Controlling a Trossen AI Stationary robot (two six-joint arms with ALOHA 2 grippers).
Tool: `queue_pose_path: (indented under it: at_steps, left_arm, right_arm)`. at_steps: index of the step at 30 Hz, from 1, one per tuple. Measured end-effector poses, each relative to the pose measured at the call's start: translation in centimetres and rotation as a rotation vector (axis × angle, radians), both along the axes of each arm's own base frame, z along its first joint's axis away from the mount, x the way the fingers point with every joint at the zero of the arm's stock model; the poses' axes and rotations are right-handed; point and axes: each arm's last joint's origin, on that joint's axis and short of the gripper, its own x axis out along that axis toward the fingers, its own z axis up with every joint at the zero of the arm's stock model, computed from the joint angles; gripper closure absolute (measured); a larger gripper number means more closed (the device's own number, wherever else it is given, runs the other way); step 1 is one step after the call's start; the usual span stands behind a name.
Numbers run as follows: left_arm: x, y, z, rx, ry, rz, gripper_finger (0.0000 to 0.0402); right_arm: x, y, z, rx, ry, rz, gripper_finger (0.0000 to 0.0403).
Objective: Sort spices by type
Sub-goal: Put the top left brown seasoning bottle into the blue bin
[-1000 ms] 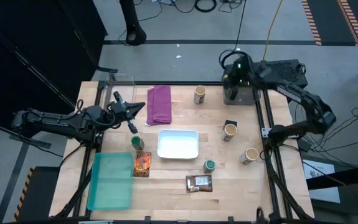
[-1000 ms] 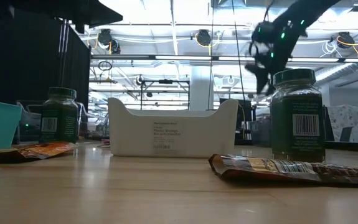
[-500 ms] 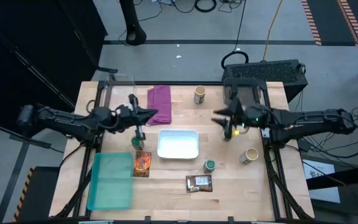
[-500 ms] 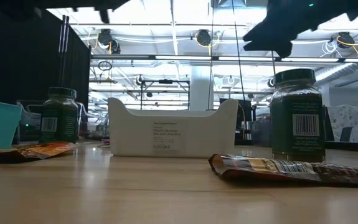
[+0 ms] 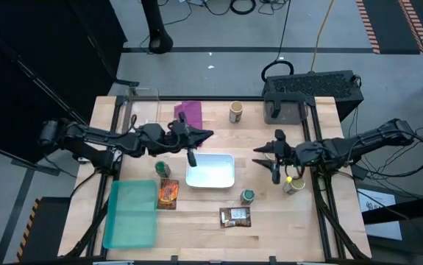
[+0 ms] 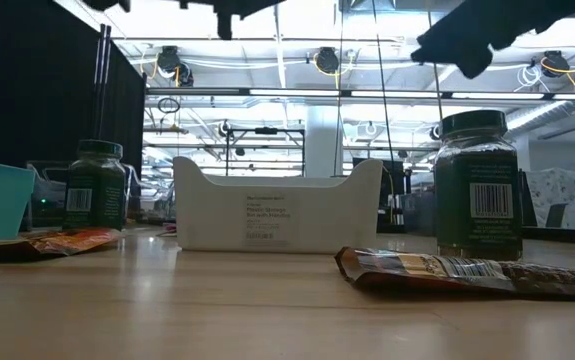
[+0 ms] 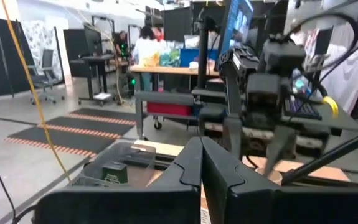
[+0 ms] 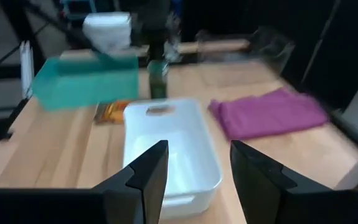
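The spices stand spread over the wooden table. One tan-lidded jar (image 5: pixel 235 112) is at the far edge, and another (image 5: pixel 295 185) is at the right, partly under my right arm. Green-lidded jars stand left of the white tray (image 5: pixel 162 168) and near its front right corner (image 5: pixel 248 196). An orange packet (image 5: pixel 168 193) and a dark brown packet (image 5: pixel 235 216) lie flat toward the near edge. My left gripper (image 5: pixel 207 135) hovers shut above the tray's far left corner, pointing right. My right gripper (image 8: pixel 194 177) hovers open and empty just right of the tray, pointing left.
The white tray (image 5: pixel 222 180) sits mid-table, with a teal bin (image 5: pixel 131 213) at the near left. A purple cloth (image 5: pixel 189 110) lies at the far edge, partly under my left gripper. A clear box (image 5: pixel 141 99) stands at the far left corner. Both arms reach over the table's middle.
My left gripper has moved toward the table's right edge, from beside the cloth to over the tray's far left corner. It has stayed shut. My right gripper has swung from the far right corner toward the near edge and turned to point left beside the tray.
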Motion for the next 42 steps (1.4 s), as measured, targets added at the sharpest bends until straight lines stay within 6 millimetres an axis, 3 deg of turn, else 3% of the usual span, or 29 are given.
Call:
queue_pose_path:
  at_steps: [7, 12, 17, 23, 32, 37, 42]
  left_arm:
    - [1.5, 1.0, 2.2, -0.001, 0.067, 0.049, 0.0396]
    - [2.8, 2.3, 2.6, -0.038, 0.091, 0.086, 0.0396]
    - [5.3, 4.6, 3.5, -0.058, 0.081, 0.124, 0.0396]
    - [8.0, 8.9, 3.4, -0.047, 0.276, 0.156, 0.0396]
    - [9.1, 16.4, 0.0, -0.148, 0.454, 0.164, 0.0396]
    - [9.0, 18.8, -1.8, -0.174, 0.484, 0.208, 0.0396]
    - [9.4, 20.0, -2.5, -0.162, 0.438, 0.229, 0.0396]
  right_arm:
    - [-1.4, -0.6, 1.3, -0.042, -0.072, -0.048, 0.0248]
    - [-1.9, -0.8, 1.0, -0.033, -0.026, -0.053, 0.0248]
    - [-2.0, -1.0, 0.8, -0.100, -0.003, -0.109, 0.0248]
    - [-2.0, -1.0, 0.9, -0.146, 0.000, -0.101, 0.0248]
    - [-2.0, -1.1, 1.0, -0.155, -0.010, -0.142, 0.0248]
    - [-2.1, -1.3, 0.9, -0.140, -0.010, -0.215, 0.0248]
    - [-2.1, -1.3, 0.9, -0.142, -0.009, -0.209, 0.0248]
